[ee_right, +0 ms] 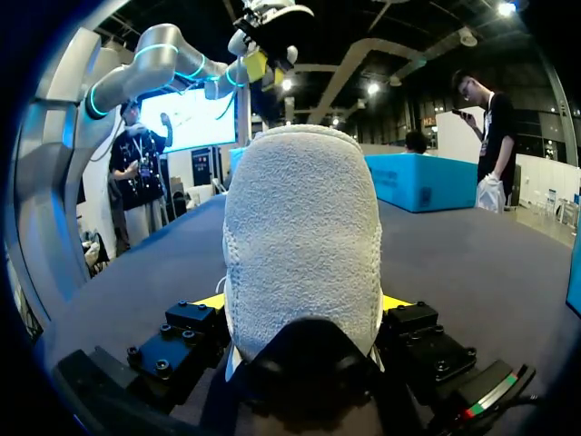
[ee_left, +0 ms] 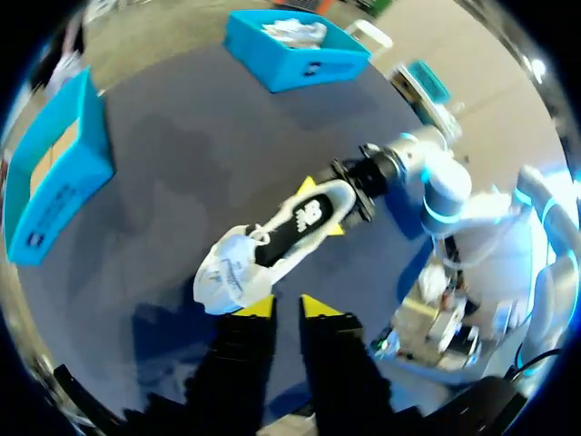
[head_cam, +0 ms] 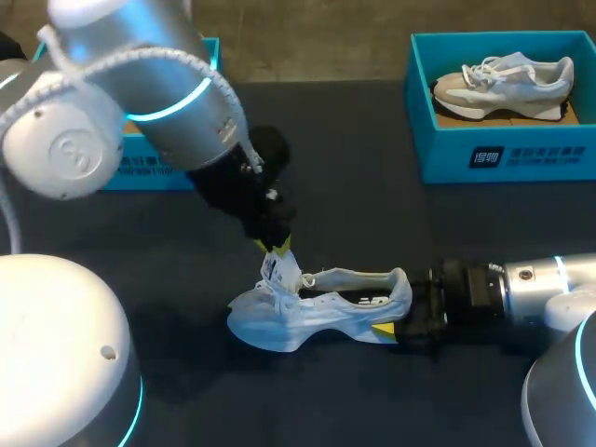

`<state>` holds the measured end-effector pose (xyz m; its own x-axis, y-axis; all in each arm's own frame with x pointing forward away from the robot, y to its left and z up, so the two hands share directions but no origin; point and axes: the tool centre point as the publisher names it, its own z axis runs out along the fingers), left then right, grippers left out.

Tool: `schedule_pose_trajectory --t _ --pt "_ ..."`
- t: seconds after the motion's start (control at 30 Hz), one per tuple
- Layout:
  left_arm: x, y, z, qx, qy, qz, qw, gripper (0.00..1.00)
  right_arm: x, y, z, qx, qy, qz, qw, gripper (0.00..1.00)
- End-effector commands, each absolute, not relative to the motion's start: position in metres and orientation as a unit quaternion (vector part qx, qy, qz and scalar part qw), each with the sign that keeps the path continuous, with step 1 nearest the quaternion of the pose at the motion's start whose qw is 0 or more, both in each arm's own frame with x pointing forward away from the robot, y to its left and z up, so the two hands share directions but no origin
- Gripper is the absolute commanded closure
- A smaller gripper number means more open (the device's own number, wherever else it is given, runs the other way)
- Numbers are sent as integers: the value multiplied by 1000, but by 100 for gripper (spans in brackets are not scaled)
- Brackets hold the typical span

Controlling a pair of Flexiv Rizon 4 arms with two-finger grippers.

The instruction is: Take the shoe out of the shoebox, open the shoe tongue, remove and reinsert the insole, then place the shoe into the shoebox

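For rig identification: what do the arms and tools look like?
Left arm and right arm: silver-white rounded segments with glowing cyan rings; a white cable runs along the left. Left tool and right tool: black, yellow-tipped.

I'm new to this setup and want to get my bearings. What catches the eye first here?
A white shoe lies mid-table, its heel clamped by the right tool, while the nearly shut left tool hangs over its tongue. At the far right a second shoe sits in a blue box.
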<state>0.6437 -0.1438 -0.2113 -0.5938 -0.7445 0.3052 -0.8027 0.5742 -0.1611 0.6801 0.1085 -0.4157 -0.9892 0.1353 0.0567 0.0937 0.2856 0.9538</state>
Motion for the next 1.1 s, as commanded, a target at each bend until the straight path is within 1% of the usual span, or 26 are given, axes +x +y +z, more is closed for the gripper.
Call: schedule_pose_trajectory --t 0.03,0.1,0.23,0.63,0.67,0.7,0.9,1.1 --pt "642 -162 -210 314 -942 72 95 100 680 110 -416 72 802 593 18 100" --pt "640 -166 -212 289 -949 66 103 100 680 110 -416 72 802 593 18 100" --pt "646 -169 -219 274 -950 53 143 100 680 110 -416 72 802 593 18 100" --pt "646 -169 -219 274 -950 53 143 100 680 110 -416 72 802 593 18 100" --pt "650 -172 -221 265 -953 51 134 100 680 110 -416 72 802 593 18 100" --pt "654 -175 -225 219 -964 60 142 100 680 110 -416 72 802 593 18 100" --pt "660 -185 -252 109 -976 96 163 100 680 110 -416 72 802 593 18 100" --pt "659 -196 -273 74 -979 84 169 100 680 110 -416 72 802 593 18 100"
